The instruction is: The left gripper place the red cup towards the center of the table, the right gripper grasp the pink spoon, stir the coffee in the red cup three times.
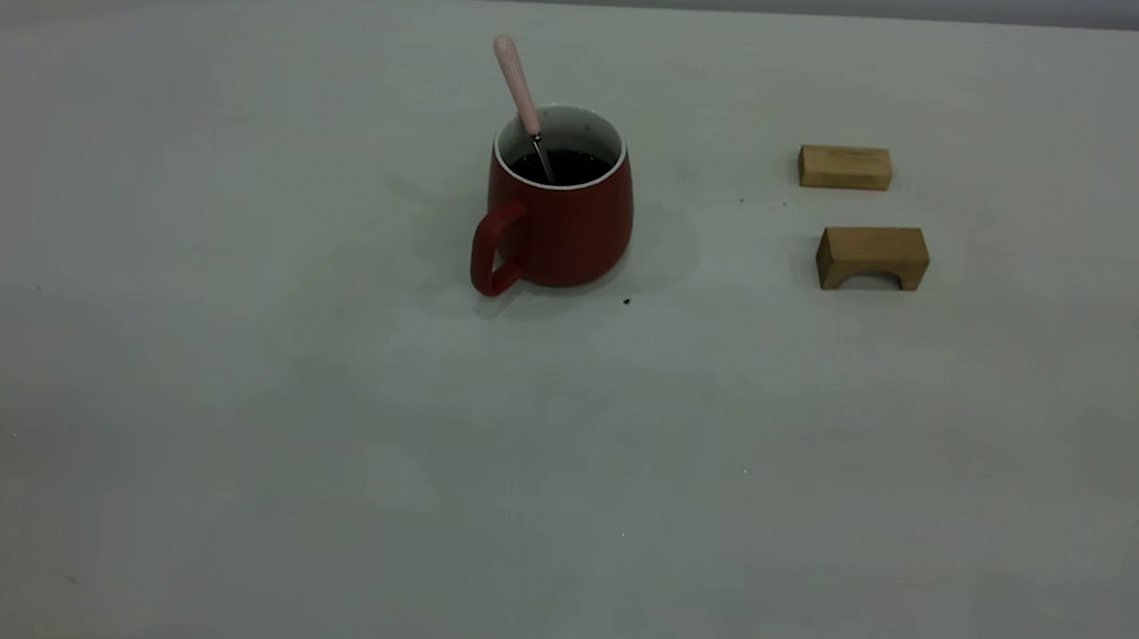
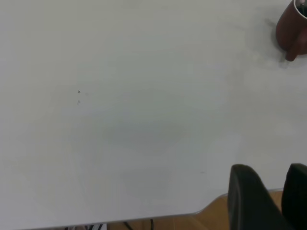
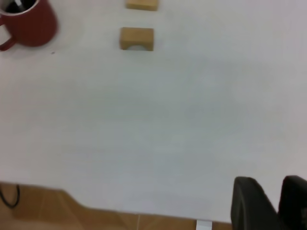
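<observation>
The red cup (image 1: 561, 224) stands upright near the middle of the table (image 1: 322, 422), its handle toward the front left. Dark coffee (image 1: 568, 166) fills it. The pink spoon (image 1: 518, 85) leans in the cup with its handle sticking up to the back left and its bowl sunk in the coffee. Nothing holds either one. No arm shows in the exterior view. My left gripper (image 2: 271, 167) hangs over the table's near edge, far from the cup (image 2: 291, 31), its fingers a narrow gap apart and empty. My right gripper (image 3: 272, 181) sits likewise at the edge, far from the cup (image 3: 29, 25).
Two tan wooden blocks lie right of the cup: a flat bar (image 1: 844, 166) farther back and an arch-shaped one (image 1: 872, 256) nearer. A dark speck (image 1: 626, 301) lies by the cup's base. The table edge (image 3: 96, 207) borders a wooden floor.
</observation>
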